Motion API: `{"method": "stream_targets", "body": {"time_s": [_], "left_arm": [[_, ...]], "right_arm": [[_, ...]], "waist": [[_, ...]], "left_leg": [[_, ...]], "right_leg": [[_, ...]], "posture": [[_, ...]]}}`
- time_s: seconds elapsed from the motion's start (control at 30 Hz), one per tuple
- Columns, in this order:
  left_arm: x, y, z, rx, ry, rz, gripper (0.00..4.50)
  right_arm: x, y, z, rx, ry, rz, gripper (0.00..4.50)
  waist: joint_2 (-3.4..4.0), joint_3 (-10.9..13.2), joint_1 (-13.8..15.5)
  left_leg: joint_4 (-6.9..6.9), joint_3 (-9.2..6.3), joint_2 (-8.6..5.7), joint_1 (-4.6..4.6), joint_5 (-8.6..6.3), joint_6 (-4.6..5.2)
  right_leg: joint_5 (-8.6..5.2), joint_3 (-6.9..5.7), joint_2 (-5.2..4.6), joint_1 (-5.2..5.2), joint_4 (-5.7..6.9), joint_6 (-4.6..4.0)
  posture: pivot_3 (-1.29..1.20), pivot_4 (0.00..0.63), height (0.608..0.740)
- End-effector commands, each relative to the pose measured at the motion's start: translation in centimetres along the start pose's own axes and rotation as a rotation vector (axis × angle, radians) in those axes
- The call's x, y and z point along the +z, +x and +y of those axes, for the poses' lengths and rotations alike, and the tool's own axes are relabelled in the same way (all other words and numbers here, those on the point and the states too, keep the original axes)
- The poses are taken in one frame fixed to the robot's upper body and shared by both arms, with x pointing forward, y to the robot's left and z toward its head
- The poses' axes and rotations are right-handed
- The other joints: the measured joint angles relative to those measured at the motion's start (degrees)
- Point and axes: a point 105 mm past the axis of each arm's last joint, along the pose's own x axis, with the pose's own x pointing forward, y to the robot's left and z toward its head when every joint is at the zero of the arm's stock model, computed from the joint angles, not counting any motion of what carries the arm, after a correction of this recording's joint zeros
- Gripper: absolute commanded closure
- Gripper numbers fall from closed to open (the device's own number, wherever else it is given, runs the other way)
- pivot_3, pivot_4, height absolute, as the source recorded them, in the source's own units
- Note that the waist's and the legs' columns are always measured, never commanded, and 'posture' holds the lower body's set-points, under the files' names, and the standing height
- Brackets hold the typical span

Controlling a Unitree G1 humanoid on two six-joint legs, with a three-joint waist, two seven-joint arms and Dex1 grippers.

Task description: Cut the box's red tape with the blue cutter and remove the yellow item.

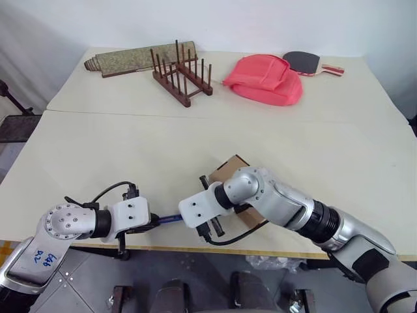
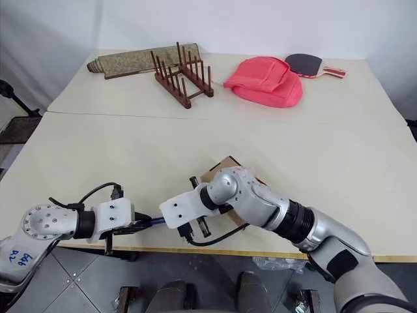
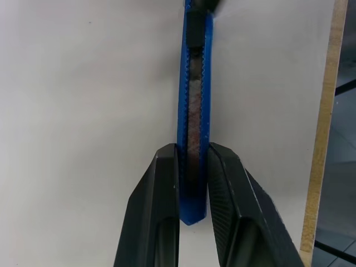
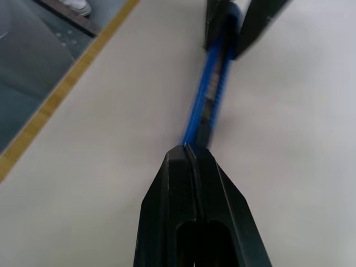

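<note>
The blue cutter (image 3: 194, 100) lies low over the table near its front edge, and my left gripper (image 3: 193, 147) is shut on one end of it. My right gripper (image 4: 188, 149) has its fingers pressed together, with the tips right at the cutter's (image 4: 214, 89) other end; I cannot tell whether they pinch it. In the head views the cutter (image 1: 171, 219) spans the gap between both hands. The brown box (image 1: 228, 168) sits behind my right arm, mostly covered by it. The red tape and the yellow item are hidden.
At the back of the table stand a wooden rack (image 1: 182, 75), a rolled mat (image 1: 140, 59), a pink-red bag (image 1: 266, 79) and a paddle (image 1: 306, 62). The table's front edge (image 1: 260, 251) runs just below both hands.
</note>
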Motion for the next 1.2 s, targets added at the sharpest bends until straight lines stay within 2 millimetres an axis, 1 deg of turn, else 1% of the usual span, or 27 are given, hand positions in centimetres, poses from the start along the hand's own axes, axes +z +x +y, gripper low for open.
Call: {"method": "stream_targets", "body": {"time_s": [0.03,0.17,0.3,0.37,0.57,0.73,0.83,0.97,1.2], "left_arm": [[-1.8,0.9,-2.0,-0.094,-0.06,0.061,4.11],[-1.9,0.9,-2.0,-0.095,-0.061,0.062,4.11],[-2.0,0.9,-1.8,-0.082,-0.074,0.071,4.11],[-2.1,0.9,-1.8,-0.09,-0.076,0.079,4.11],[-2.5,0.8,-2.2,-0.123,-0.09,0.122,4.11],[-2.8,0.9,-2.1,-0.133,-0.089,0.161,4.11],[-2.8,1.0,-2.0,-0.133,-0.079,0.177,4.11],[-2.9,1.1,-2.2,-0.143,-0.053,0.219,4.11],[-2.4,1.8,-2.8,-0.134,-0.034,0.25,4.11]], "right_arm": [[-0.7,-0.8,-0.7,-0.039,-0.003,0.02,4.49],[-0.9,-0.5,-0.3,-0.019,-0.012,0.026,4.49],[0.0,-0.2,0.4,0.017,-0.026,-0.022,4.49],[0.5,-0.4,0.1,0.005,-0.026,-0.044,4.49],[0.7,-1.3,-1.2,-0.06,-0.019,-0.046,4.49],[0.8,-1.7,-0.8,-0.037,-0.033,-0.044,4.49],[0.8,-1.4,-0.5,-0.02,-0.037,-0.045,4.49],[0.5,-0.2,-0.1,0.004,-0.051,-0.03,4.49],[-0.2,0.4,0.4,0.037,-0.067,-0.006,4.49]], "waist": [[0.01,-0.01,0.0],[0.03,-0.01,0.0],[0.03,-0.02,0.0],[0.03,-0.02,0.01],[0.08,-0.04,-0.16],[0.1,-0.06,-0.09],[0.14,-0.08,-0.1],[0.27,-0.16,-0.07],[0.5,-0.29,-0.02]], "left_leg": [[0.0,0.03,0.0,0.0,0.0,0.0],[0.0,0.05,0.0,0.01,-0.01,-0.01],[0.0,0.08,0.0,0.01,-0.01,-0.01],[0.0,0.09,0.0,0.01,-0.01,-0.01],[0.0,0.14,0.02,0.07,-0.01,-0.02],[-0.01,0.15,0.01,0.08,-0.02,-0.03],[-0.01,0.17,0.01,0.11,-0.02,-0.03],[-0.01,0.21,-0.02,0.14,-0.02,-0.03],[-0.01,0.26,-0.04,0.26,-0.02,-0.02]], "right_leg": [[0.0,0.0,-0.01,-0.01,-0.01,0.0],[0.0,0.0,-0.01,-0.01,0.0,0.0],[0.0,0.0,-0.02,-0.01,-0.01,0.0],[0.0,-0.01,-0.02,-0.01,0.0,0.0],[0.0,-0.01,0.0,-0.02,0.03,0.0],[0.0,-0.01,0.0,-0.01,0.02,-0.01],[0.0,-0.01,0.01,-0.01,0.03,-0.01],[0.01,0.0,0.01,0.01,0.04,-0.01],[0.01,0.02,0.02,0.09,0.04,-0.02]], "posture": [[0.0,0.15,0.74],[0.0,0.15,0.74],[0.0,0.15,0.74],[0.0,0.15,0.74],[0.0,0.15,0.74],[0.0,0.15,0.74],[0.0,0.15,0.74],[0.0,0.15,0.74],[0.0,0.15,0.74]]}}
